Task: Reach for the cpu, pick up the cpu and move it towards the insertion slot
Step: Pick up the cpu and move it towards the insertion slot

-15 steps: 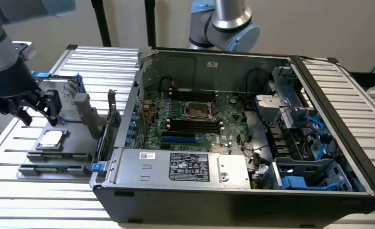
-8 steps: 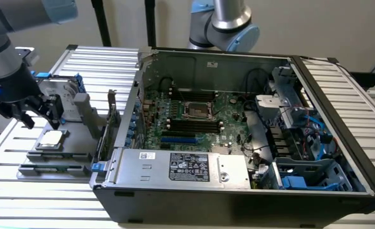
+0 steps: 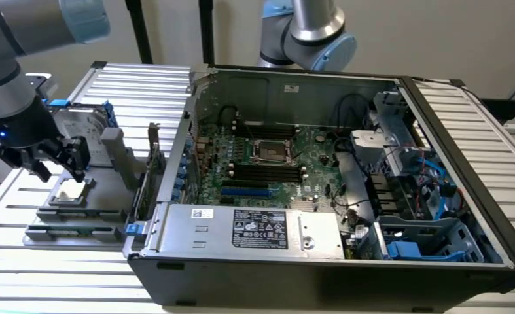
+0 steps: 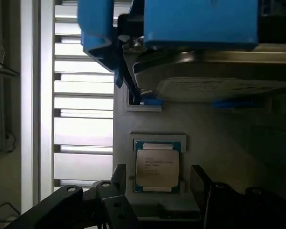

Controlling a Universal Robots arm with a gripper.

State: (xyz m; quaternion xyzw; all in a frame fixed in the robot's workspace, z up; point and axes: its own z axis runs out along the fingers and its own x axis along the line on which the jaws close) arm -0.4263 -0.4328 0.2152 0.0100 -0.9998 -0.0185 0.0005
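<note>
Here we see the gripper (image 3: 61,175) outside the computer case (image 3: 327,275), off the case wall on the exterior view's left, hanging low over the cpu (image 3: 72,191). Its fingers (image 4: 119,177) are spread apart, one on each side of the chip, and we make out a gap between each finger and the chip's edge. The cpu lies flat in a grey holder (image 3: 69,212) just beside the case, silvery plate up. The insertion slot (image 3: 270,152) sits inside the case on the motherboard (image 3: 314,147), well apart from the cpu. The hard drive (image 3: 78,124) with blue brackets also stands outside the case.
</note>
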